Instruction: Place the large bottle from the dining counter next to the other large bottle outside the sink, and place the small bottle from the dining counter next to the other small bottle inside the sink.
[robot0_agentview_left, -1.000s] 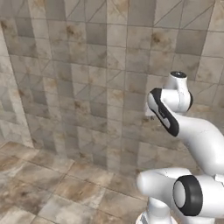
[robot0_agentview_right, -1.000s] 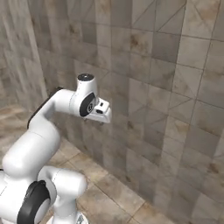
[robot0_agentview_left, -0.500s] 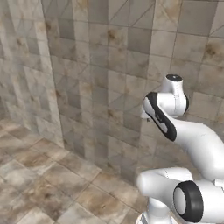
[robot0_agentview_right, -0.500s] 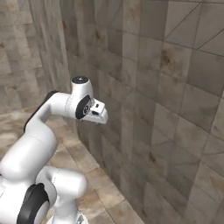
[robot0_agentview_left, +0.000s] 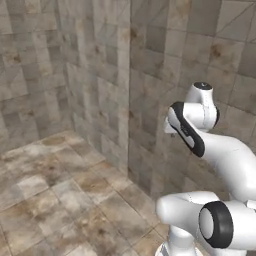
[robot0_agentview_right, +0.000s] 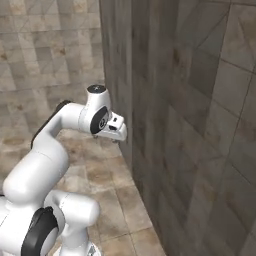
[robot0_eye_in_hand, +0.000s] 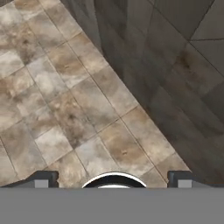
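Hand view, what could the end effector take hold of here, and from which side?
Nothing offers a grip: the floor tiles are flat, and the tiled wall is sheer, with no neck or handle to close on. The end effector stands open and empty.

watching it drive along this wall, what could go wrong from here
1. The tiled wall runs right beside the folded arm; a tight turn of the base could clip the hand against it.
2. The hand is open and empty, facing bare floor tiles with no bottle or counter ahead, so it may have far to drive.
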